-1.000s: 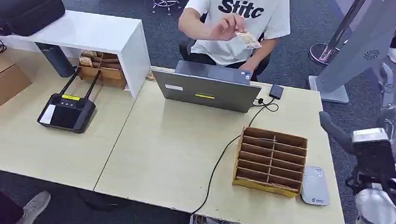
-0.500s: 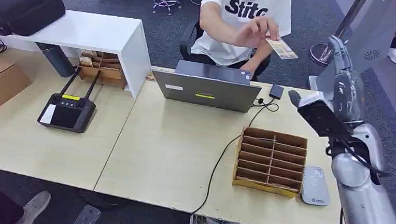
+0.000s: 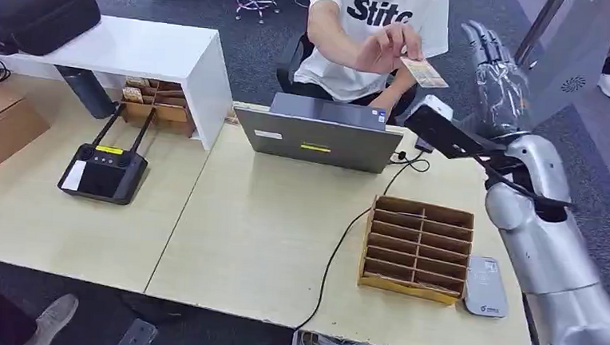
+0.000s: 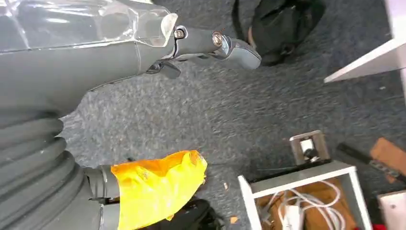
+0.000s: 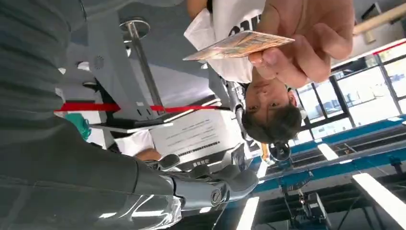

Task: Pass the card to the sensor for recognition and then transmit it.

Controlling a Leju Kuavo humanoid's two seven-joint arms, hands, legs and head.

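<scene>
A person seated behind the laptop holds out a tan card [image 3: 424, 72] between the fingertips. In the right wrist view the card [image 5: 238, 45] shows at a slant in the person's hand [image 5: 306, 38]. My right hand [image 3: 496, 68] is raised just right of the card, a short gap away, fingers spread and holding nothing; its fingers [image 5: 210, 184] show in the right wrist view. The grey sensor pad [image 3: 485, 286] lies flat at the table's near right, beside the cardboard sorter. My left hand [image 4: 210, 43] hangs over the carpet, fingers extended and holding nothing.
A cardboard sorter [image 3: 417, 247] with several slots stands left of the sensor, with a black cable running past it. A grey laptop [image 3: 320, 137] sits at the table's far edge. A black controller [image 3: 102, 172] lies on the left table, and a white shelf [image 3: 145, 51] stands behind it.
My right arm has swung in from beside the table's right edge towards the card. The person has brought the card out to the right, towards my hand.
</scene>
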